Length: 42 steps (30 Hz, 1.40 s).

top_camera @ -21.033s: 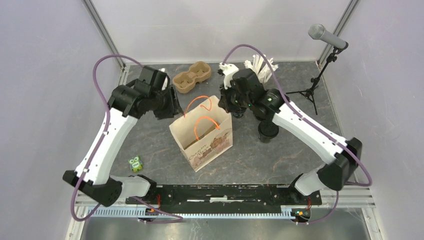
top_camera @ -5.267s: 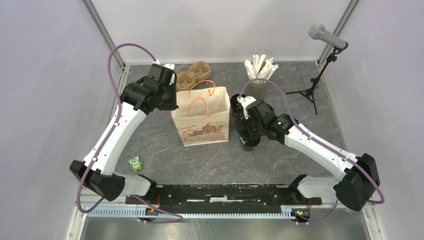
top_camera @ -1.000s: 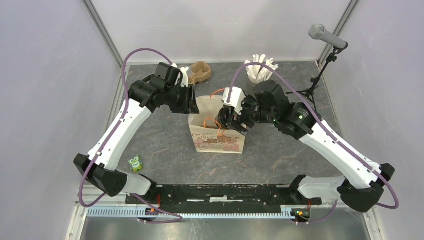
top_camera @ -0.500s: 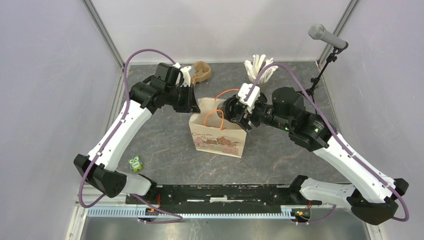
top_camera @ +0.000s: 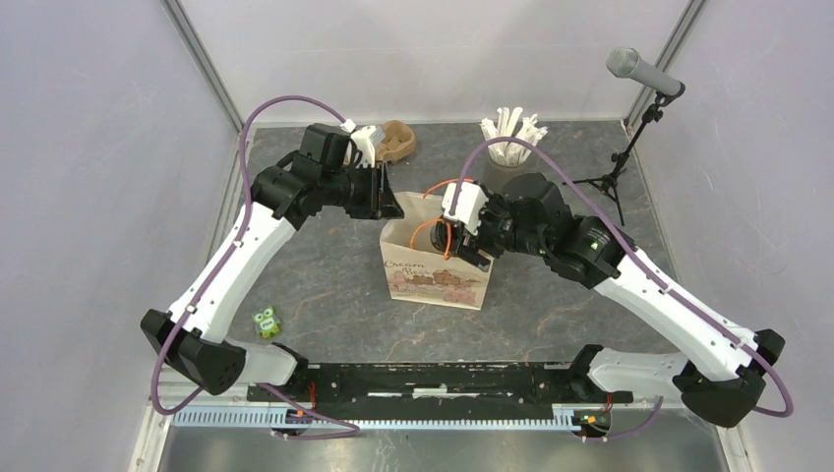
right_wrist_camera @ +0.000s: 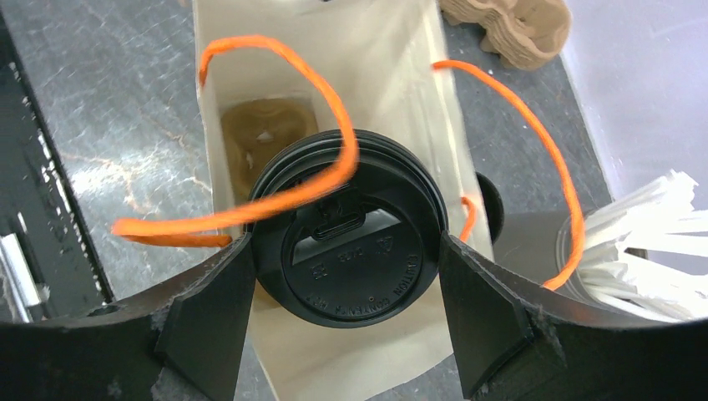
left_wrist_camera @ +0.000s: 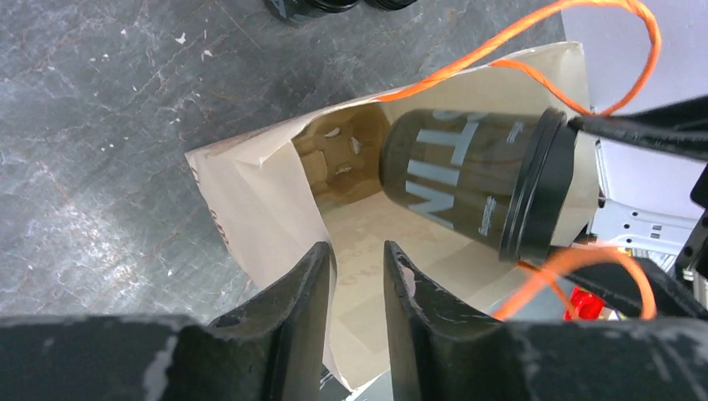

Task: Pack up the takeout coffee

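Below, grey marbled tabletop (top_camera: 325, 285); lilac walls (top_camera: 89, 147)

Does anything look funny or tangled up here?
Yes. One orange handle of the paper bag lies right across the lid of the takeout coffee, which the right gripper holds at the bag's mouth. The string might snag the cup going in. I see no spill.

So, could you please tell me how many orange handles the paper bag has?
2. One handle loops across the coffee cup lid; the other arcs out past the bag rim, toward the white sticks.
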Each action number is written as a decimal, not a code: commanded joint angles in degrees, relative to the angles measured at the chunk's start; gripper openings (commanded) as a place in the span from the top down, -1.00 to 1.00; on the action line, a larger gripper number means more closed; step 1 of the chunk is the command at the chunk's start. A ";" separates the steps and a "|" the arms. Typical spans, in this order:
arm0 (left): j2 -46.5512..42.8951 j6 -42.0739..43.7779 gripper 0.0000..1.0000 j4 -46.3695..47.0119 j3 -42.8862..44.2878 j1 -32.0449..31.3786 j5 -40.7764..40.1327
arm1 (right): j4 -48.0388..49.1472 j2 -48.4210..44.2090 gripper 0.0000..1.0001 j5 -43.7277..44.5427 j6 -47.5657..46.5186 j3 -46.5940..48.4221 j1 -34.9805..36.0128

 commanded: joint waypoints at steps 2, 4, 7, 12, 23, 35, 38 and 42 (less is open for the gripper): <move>-1.85 -4.21 0.09 -5.13 2.03 -0.04 -1.46 | -4.87 -1.15 -0.25 1.24 -2.44 3.31 3.98; -3.06 -3.55 -0.03 -8.93 2.27 -0.06 -2.07 | -5.96 -1.46 -0.24 3.88 -2.09 2.85 7.01; -5.75 -2.71 -0.12 -11.69 0.78 -0.04 -1.08 | -5.62 -2.29 -0.25 7.97 -0.99 1.00 11.76; -8.48 -2.01 -0.20 -16.61 -3.01 -0.07 0.58 | -5.07 -1.59 -0.24 12.26 1.49 -1.03 18.38; -9.76 -2.16 0.17 -9.50 -8.36 -0.10 3.01 | -3.58 -0.09 -0.24 18.79 2.38 -3.39 25.77; -12.79 -3.25 0.75 23.61 -15.63 -0.19 10.59 | -3.59 3.66 -0.29 27.37 -11.21 3.39 25.39; -13.06 -2.44 0.75 28.04 -17.42 -0.20 11.23 | -1.56 3.27 -0.28 26.78 -14.23 2.47 23.86; -15.17 -2.69 0.74 33.89 -23.59 -0.17 10.64 | 0.88 2.05 -0.27 24.44 -15.77 -0.39 21.57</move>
